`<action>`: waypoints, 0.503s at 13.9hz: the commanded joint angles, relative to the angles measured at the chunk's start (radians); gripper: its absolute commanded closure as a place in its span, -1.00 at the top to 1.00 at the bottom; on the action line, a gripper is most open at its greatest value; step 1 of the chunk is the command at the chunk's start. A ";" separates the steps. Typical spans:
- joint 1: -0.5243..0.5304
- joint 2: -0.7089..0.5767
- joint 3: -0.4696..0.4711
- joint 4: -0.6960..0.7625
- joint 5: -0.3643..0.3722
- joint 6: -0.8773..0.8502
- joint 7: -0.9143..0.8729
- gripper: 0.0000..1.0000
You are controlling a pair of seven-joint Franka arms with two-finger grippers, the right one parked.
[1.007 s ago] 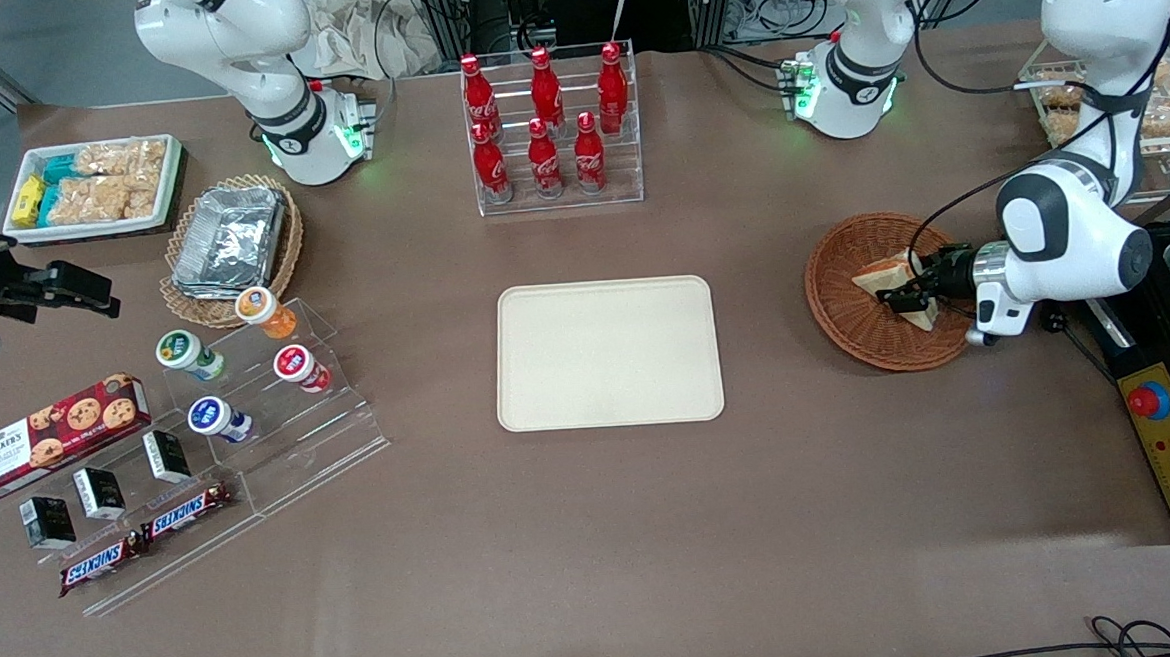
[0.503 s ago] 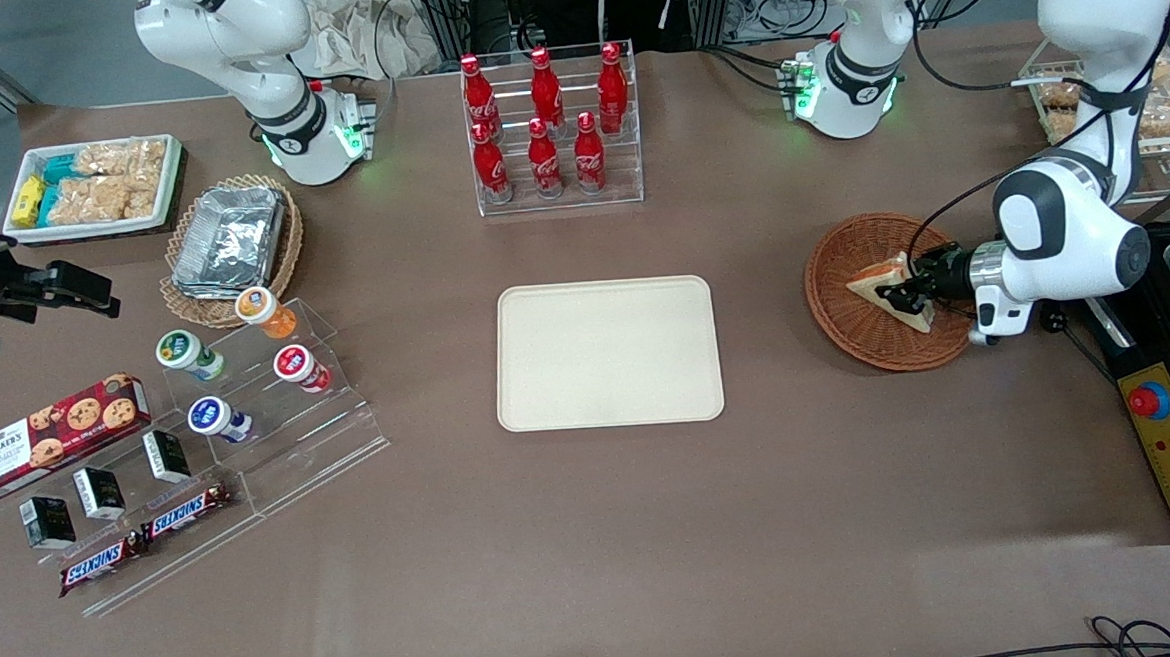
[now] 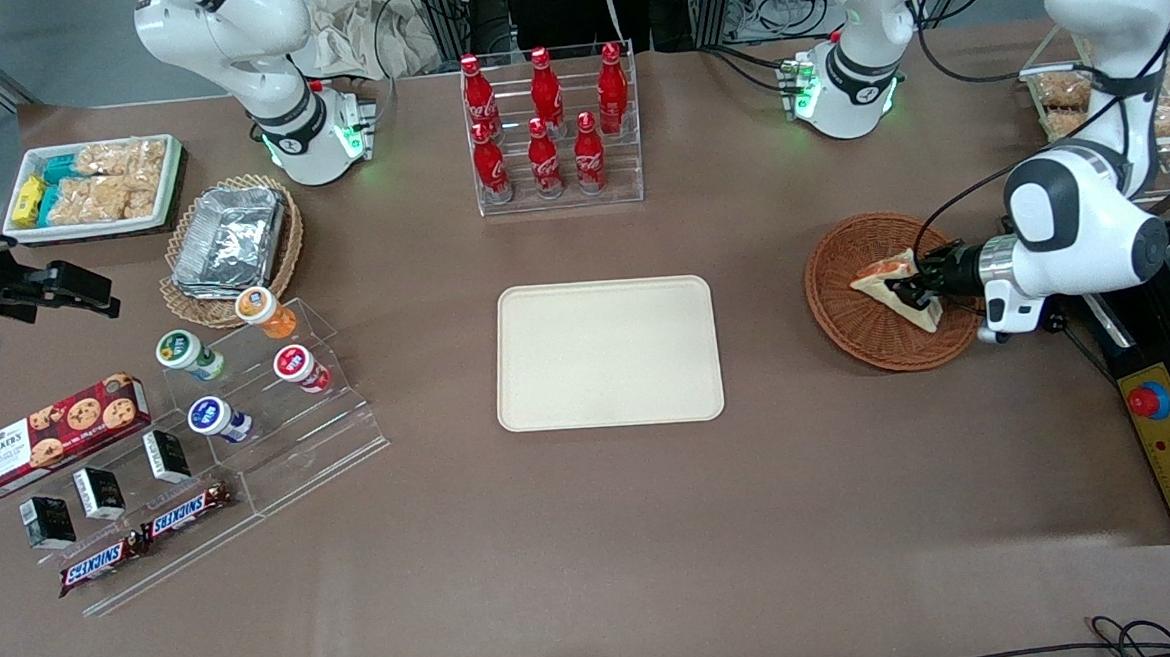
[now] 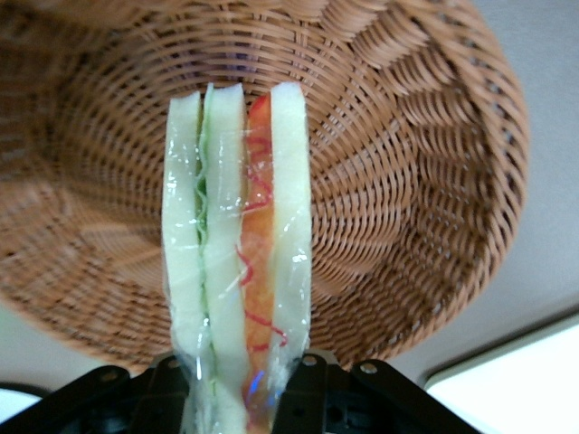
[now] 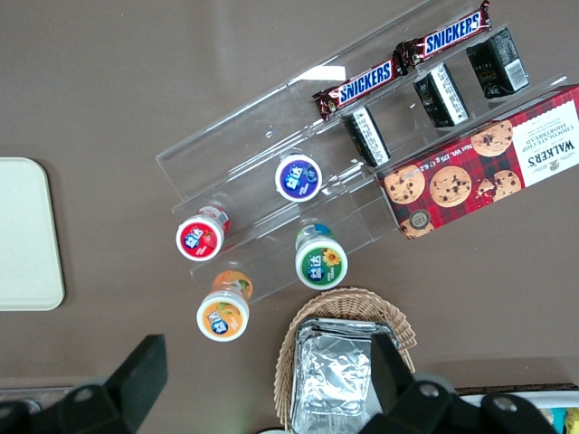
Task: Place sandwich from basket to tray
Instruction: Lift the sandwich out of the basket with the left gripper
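Brown bench (image 3: 595, 528) carries everything seen from the front; toward the parked arm's end stand a clear stepped rack (image 3: 250, 426) with small pots and Snickers bars, a cookie box (image 3: 55, 434), and a tan basket of foil containers (image 3: 230, 245); at mid-bench a rack of red cola bottles (image 3: 550, 130) stands farther from the camera than the cream tray (image 3: 607, 353), which lies bare; toward the working arm's end sits the reddish-brown basket (image 3: 845, 325); over it the sandwich (image 3: 888, 278) is clamped by the hand (image 3: 915, 289), closed on the wedge's wide end; its long axis runs sideways, its point aimed toward the tray; the wrist view shows the sandwich (image 4: 240, 271) on edge in clear wrap, bread, green and red-orange layers upright between the fingers (image 4: 312, 384).
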 commanded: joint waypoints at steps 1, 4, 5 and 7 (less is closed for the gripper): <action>0.007 -0.068 0.002 0.070 0.051 -0.125 -0.027 -0.34; 0.007 -0.085 0.002 0.217 0.100 -0.272 -0.030 -0.32; 0.007 -0.086 0.000 0.265 0.114 -0.309 -0.030 -0.32; -0.001 -0.089 -0.006 0.356 0.122 -0.369 -0.029 -0.32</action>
